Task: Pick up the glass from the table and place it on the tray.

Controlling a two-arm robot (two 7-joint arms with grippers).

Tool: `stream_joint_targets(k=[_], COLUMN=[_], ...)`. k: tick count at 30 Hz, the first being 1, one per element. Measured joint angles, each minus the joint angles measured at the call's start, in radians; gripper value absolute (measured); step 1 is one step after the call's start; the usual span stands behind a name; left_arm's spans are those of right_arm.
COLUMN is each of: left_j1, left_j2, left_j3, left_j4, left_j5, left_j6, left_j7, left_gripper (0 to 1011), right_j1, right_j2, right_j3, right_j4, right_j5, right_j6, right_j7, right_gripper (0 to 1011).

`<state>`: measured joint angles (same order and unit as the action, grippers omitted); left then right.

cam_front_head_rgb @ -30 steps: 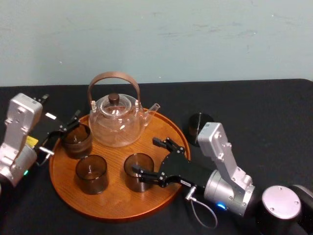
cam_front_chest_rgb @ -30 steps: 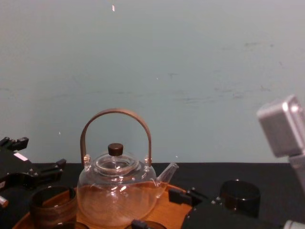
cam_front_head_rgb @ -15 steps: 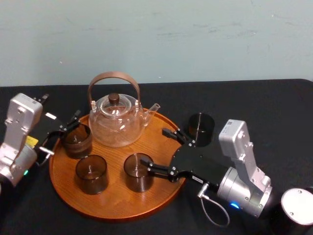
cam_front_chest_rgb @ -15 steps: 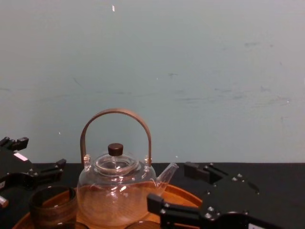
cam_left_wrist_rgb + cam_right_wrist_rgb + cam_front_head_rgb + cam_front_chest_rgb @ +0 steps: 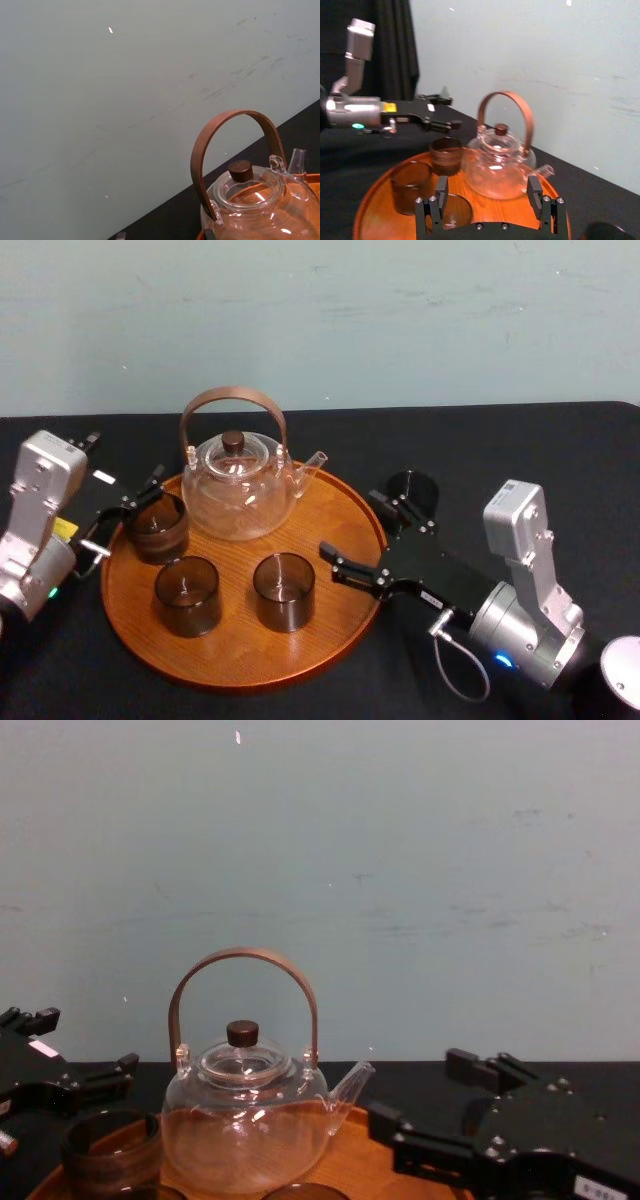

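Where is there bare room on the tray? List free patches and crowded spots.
Free: the right side of the tray, between the teapot spout and the front right glass, though the open right pincer hovers there; also the front rim strip. Crowded: the left side, with back left glass, front left glass and left pincer.

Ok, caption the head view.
Right gripper open over tray; three glasses aboard, fourth glass on table; left gripper at left rim.

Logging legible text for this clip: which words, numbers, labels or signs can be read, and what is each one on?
No text is legible.
On the left pincer, a white label: too small to read.
Behind it, a yellow label: too small to read.
On the right pincer, a small white sticker: blurred, unreadable.
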<state>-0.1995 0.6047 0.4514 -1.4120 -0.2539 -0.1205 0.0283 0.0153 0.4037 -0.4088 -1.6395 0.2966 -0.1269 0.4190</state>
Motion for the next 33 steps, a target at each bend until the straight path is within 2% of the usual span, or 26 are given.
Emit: stream_joint_targets(k=[4, 9, 17, 26, 33], left_j1=[0.0, 0.0, 0.0, 0.0, 0.0], left_j2=[0.0, 0.0, 0.0, 0.0, 0.0], left_j3=[0.0, 0.0, 0.0, 0.0, 0.0], left_j4=[0.0, 0.0, 0.0, 0.0, 0.0], left_j5=[0.0, 0.0, 0.0, 0.0, 0.0], left_j6=[0.0, 0.0, 0.0, 0.0, 0.0], left_j7=[0.0, 0.0, 0.0, 0.0, 0.0], left_gripper=[1001, 1001, 1001, 1001, 1001], right_j1=[-0.014, -0.064, -0.106, -0.142, -0.143], right_j2=[0.001, 0.019, 0.019, 0.008, -0.008], right_j3=[0.021, 0.07, 0.125, 0.182, 0.204], right_j4=[0.0, -0.004, 0.001, 0.009, 0.031], right_j5=[-0.008, -0.008, -0.011, -0.012, -0.019], right_j6=[0.013, 0.007, 0.005, 0.009, 0.022], right_j7=[-0.021, -0.04, -0.069, -0.094, -0.106], right_gripper=[1002, 1003, 1002, 1002, 1003])
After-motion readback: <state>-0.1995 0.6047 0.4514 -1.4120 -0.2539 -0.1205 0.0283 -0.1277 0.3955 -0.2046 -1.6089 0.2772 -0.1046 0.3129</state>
